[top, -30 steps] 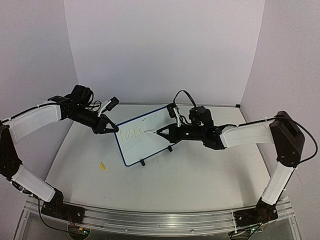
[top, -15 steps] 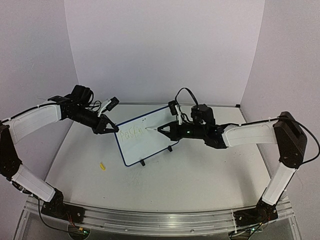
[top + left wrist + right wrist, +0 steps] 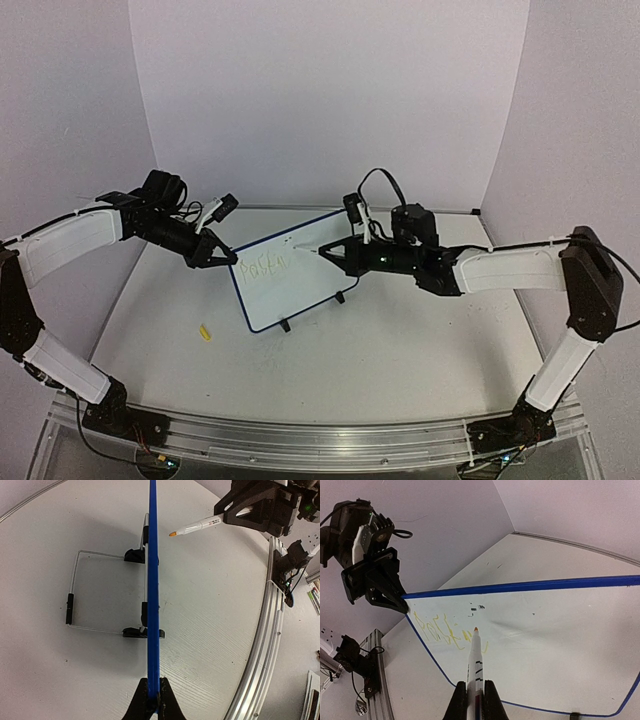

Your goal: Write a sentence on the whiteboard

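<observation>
Whiteboard (image 3: 285, 280) frame was clamped edge-on in the closed fingers of your left pincer (image 3: 152, 700), at the corner nearest that arm. I judged this grip to be there to steady the board against the push of writing. Your right pincer (image 3: 472, 700) was closed on a marker (image 3: 474, 655), with the barrel running straight out along the line of the fingers so that the tip led.

In the left wrist view the tip stood just off the board face, not touching it. From the right wrist it sat by the right end of the sentence (image 3: 442, 630), a faint yellow scrawl across the upper left of the face. I took the writing to be part done, with the next stroke due beside the last letter.

The board stood upright on its black feet (image 3: 287, 325), with a wire stand (image 3: 75, 590) behind it, near the middle of the worktop (image 3: 400, 350) between your two arms.

Your left forearm reached inward and slightly down to the corner. Your right arm rose at the worktop's right side, bent at the elbow and ran nearly level leftward to the face.

A small yellow piece (image 3: 205, 332), probably the marker cap, lay well apart in front.
</observation>
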Robot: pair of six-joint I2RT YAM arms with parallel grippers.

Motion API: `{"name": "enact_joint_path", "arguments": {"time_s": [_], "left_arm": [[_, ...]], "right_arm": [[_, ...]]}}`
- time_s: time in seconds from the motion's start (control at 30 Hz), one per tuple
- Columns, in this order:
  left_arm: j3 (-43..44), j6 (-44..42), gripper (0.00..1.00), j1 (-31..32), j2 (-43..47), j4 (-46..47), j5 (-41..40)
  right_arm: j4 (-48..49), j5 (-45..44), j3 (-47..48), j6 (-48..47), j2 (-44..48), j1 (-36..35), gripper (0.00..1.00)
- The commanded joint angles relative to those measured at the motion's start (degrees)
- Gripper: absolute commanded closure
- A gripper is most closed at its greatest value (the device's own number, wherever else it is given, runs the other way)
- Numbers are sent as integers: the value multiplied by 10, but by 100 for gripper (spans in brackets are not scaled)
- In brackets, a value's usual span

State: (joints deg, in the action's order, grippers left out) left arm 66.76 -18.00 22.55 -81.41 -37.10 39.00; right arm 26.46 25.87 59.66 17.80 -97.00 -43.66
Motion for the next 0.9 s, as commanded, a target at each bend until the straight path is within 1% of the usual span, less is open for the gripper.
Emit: {"name": "enact_joint_path", "arguments": {"time_s": [0.0, 0.67, 0.87], "left_arm": [[20, 1, 100, 5, -4, -18, 4], [20, 1, 100, 5, -5, -18, 4], [20, 1, 100, 5, -5, -18, 5]], "right_arm": [[12, 6, 17, -8, -22, 2, 100], [14, -15, 36, -4, -39, 2, 100], [13, -24, 28, -1, -47, 2, 100]]}}
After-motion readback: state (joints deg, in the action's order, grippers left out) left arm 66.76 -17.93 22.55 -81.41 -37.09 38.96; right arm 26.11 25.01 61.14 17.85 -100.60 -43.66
